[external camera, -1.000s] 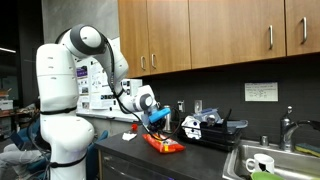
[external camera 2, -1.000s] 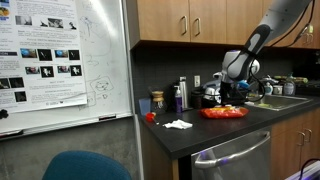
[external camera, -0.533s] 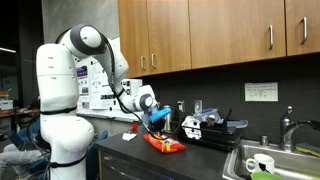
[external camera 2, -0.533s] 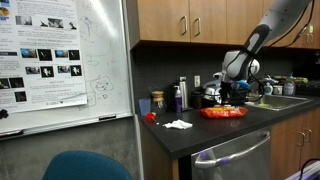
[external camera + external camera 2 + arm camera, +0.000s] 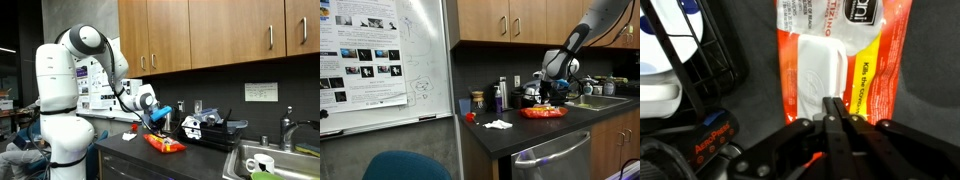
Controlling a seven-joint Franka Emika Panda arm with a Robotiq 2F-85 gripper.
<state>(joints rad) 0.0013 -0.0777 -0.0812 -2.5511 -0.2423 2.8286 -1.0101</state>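
Note:
An orange and red packet of wipes with a white lid lies flat on the dark countertop, seen in both exterior views [image 5: 164, 144] [image 5: 542, 112] and filling the wrist view [image 5: 840, 55]. My gripper [image 5: 837, 106] hangs just above the packet's near end with its two fingers pressed together and nothing visible between them. It also shows in both exterior views [image 5: 156, 122] [image 5: 553, 98], pointing down at the packet.
A black wire dish rack [image 5: 212, 130] [image 5: 700, 60] with dishes stands beside the packet. A sink [image 5: 272, 160] with a white cup [image 5: 258, 165] and a faucet [image 5: 287, 128] lies beyond. A white cloth [image 5: 498, 124], a small red object [image 5: 470, 117] and bottles [image 5: 500, 95] sit near the whiteboard [image 5: 380, 60]. Cabinets hang overhead.

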